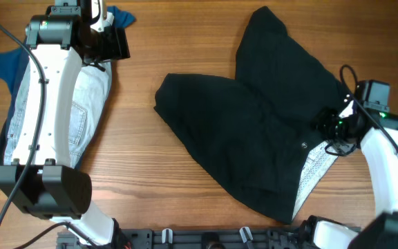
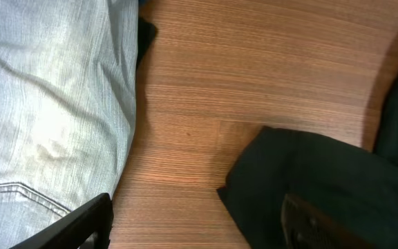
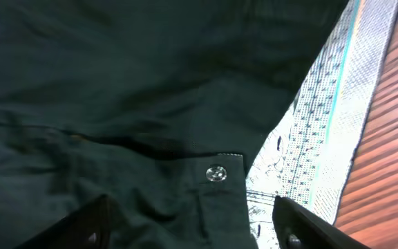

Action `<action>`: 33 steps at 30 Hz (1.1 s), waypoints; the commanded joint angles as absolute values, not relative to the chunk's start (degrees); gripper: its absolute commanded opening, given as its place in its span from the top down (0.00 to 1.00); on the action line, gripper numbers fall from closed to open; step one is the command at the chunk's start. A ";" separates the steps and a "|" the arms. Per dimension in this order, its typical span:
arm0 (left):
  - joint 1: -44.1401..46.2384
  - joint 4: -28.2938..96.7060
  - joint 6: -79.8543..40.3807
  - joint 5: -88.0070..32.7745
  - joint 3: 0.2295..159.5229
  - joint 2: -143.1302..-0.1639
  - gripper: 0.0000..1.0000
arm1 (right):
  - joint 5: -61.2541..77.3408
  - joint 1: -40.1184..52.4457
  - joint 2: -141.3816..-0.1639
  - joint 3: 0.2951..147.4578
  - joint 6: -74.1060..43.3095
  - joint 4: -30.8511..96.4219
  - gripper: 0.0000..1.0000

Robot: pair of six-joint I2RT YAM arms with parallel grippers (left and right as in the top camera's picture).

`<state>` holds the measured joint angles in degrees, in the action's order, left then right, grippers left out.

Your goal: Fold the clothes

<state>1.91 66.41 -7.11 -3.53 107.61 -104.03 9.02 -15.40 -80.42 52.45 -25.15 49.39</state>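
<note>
Large black shorts [image 1: 254, 131] lie spread across the middle and right of the table, with the pale patterned waistband lining [image 1: 315, 169] showing at the lower right. My right gripper [image 1: 336, 128] is open, low over the waistband; the right wrist view shows its fingers [image 3: 195, 225] straddling black cloth [image 3: 116, 83], the small button [image 3: 216, 173] and the lining [image 3: 337, 117]. My left gripper [image 1: 106, 41] is open at the far left, over the light-blue denim shorts [image 1: 81, 104]. The left wrist view shows denim [image 2: 47, 104] and an edge of the black shorts [image 2: 309, 180]. A blue top [image 1: 9, 66] lies under the denim.
Bare wooden table [image 1: 185, 41] lies between the denim pile and the black shorts. The arm bases and a black rail [image 1: 206, 238] run along the near edge. A cable [image 1: 351, 72] loops near the right wrist.
</note>
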 commanded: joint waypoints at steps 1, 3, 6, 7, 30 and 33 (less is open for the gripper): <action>2.11 66.11 -6.22 -4.43 107.79 -104.05 0.22 | 9.87 -14.48 -87.05 52.73 -23.27 48.29 0.34; 2.11 65.60 -6.20 -4.43 107.79 -104.14 0.22 | 9.87 -13.28 -89.97 52.73 -23.35 47.59 0.41; 2.11 65.14 -6.20 -4.40 107.79 -104.29 0.22 | 10.41 -12.58 -91.90 52.73 -25.17 45.91 0.62; 2.11 65.14 -6.20 -4.40 107.79 -104.29 0.21 | 10.70 -12.58 -91.90 52.73 -25.56 45.58 0.66; 2.11 65.39 -6.20 -4.43 107.79 -105.12 0.21 | 14.81 -10.13 -98.06 49.74 -31.81 36.34 0.00; 2.11 65.36 -6.20 -4.43 107.79 -105.12 0.21 | 14.76 -10.13 -98.04 49.74 -29.67 36.23 0.00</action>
